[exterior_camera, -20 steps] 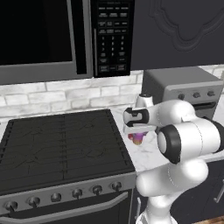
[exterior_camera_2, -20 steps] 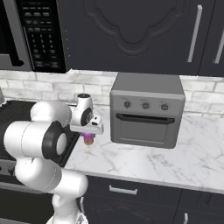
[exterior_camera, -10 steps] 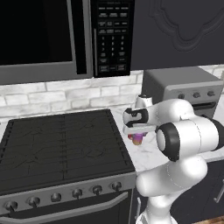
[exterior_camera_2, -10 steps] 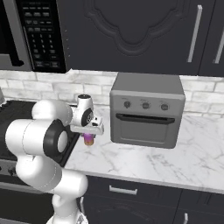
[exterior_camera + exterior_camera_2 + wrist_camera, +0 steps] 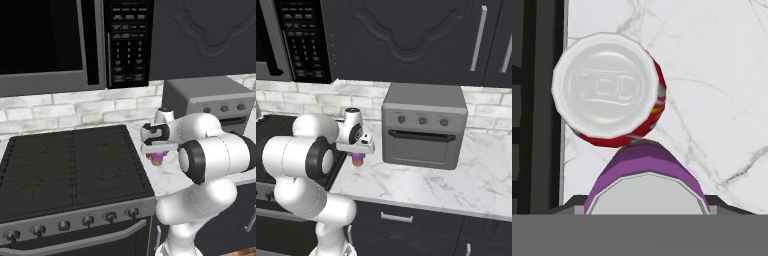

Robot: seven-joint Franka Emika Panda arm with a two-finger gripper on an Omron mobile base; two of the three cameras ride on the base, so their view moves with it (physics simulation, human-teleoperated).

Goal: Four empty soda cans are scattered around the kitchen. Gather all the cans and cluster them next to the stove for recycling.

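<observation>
While the purple-pink soda can with the silver top (image 5: pixel 647 175) hangs in the end effector (image 5: pixel 357 156), we see almost no change over the last second. The can has dropped a touch toward the white marble table (image 5: pixel 456 180) in both base views, and its sideways position is about the same. The grip hasn't changed: jaws closed on the purple can, can upright.

Location: the can is above the table strip between the wide black stove with the grated cooktop (image 5: pixel 70 165) and the grey boxy toaster oven (image 5: pixel 423 132). It is just off the stove's right edge. We can't tell from the base views whether its base has touched down; a small gap seems likely.

In the hand view, a red soda can with a silver top (image 5: pixel 609 90) stands upright on the table, right against the stove edge. The purple can's rim sits just beside it, close to touching or overlapping in that view.

What it means, as we read it:
- This is the placing step, a slow final descent next to the red can.
- The drop spot is good for the cluster, next to the stove.
- Risk: the cans are very close, so a nudge on release could tip the red one.
- After release there would be two cans here, and we see no others in these views.

The black microwave with the keypad (image 5: pixel 75 40) overhead is clear of the arm.
</observation>
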